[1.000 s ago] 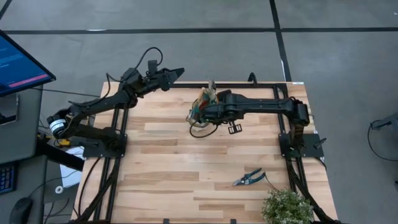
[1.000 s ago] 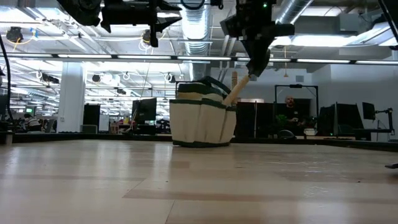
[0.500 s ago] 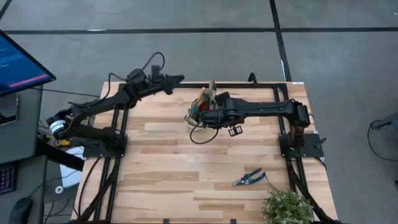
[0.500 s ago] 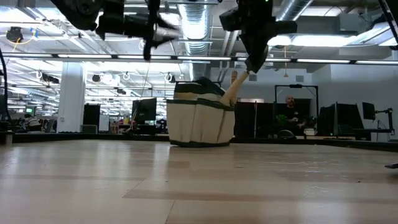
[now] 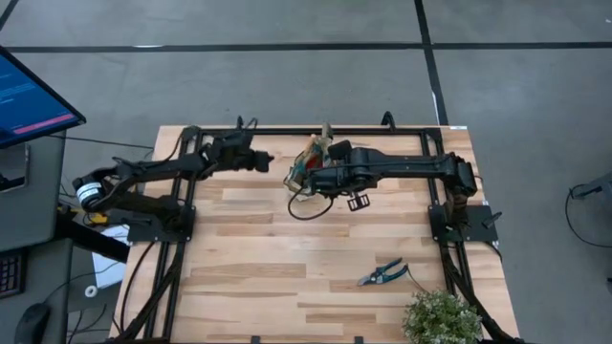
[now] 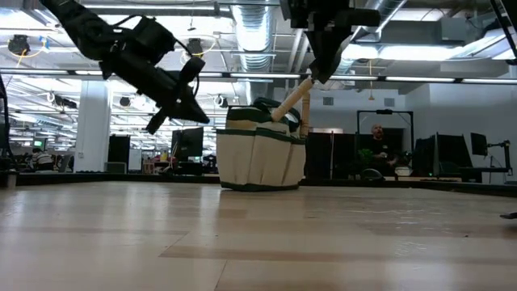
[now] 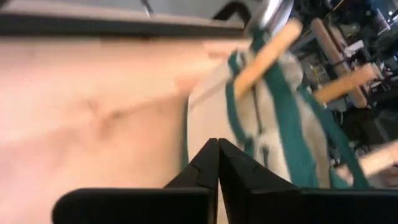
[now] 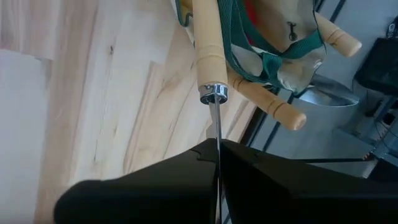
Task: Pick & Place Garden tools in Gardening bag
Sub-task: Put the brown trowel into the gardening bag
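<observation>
i see right gripper (image 6: 317,74) clamped on trowel (image 6: 292,100) shaft above bag (image 6: 260,155); wooden handle leans into bag. left gripper (image 6: 174,103) closed, beside bag. shears (image 5: 382,273) on surface, well apart from bag.

No text or labels can be read.

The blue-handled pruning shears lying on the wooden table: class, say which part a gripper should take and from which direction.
Take the blue-handled pruning shears across the two handles, coming straight down. They lie flat on the wooden table, apart from the green leafy plant, so only their upper side is free; the handles look the thickest part, though their spread is hard to judge.
</observation>
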You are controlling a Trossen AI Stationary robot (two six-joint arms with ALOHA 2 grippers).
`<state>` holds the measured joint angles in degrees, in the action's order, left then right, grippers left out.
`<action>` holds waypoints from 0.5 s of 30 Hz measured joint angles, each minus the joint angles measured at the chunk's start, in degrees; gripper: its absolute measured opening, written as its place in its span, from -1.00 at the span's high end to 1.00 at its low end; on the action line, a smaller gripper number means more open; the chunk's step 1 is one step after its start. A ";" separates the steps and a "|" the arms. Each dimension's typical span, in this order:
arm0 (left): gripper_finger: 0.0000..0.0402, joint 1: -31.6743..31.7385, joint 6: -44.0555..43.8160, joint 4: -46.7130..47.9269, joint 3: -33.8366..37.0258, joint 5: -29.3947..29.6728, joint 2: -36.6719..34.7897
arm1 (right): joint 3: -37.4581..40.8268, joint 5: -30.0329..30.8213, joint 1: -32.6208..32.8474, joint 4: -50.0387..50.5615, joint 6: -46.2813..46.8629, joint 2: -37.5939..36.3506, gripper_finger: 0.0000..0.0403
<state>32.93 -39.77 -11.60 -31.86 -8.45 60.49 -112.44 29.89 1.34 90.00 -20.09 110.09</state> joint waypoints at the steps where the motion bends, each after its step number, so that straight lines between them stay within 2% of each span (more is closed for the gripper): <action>1: 0.98 -0.79 -1.22 -0.17 0.80 0.01 0.00 | 0.01 -0.02 0.00 0.00 -0.02 -0.01 1.00; 9: 0.98 -7.53 -5.53 -0.21 3.89 1.76 0.00 | 0.12 -4.27 0.03 0.02 -1.38 0.71 1.00; 15: 0.98 -9.74 -5.75 -0.52 3.89 5.35 0.00 | 0.19 -4.37 -0.51 0.01 -4.13 0.81 1.00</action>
<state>23.19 -45.52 -12.12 -27.97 -3.11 60.49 -112.25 25.52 0.83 90.01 -24.21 110.89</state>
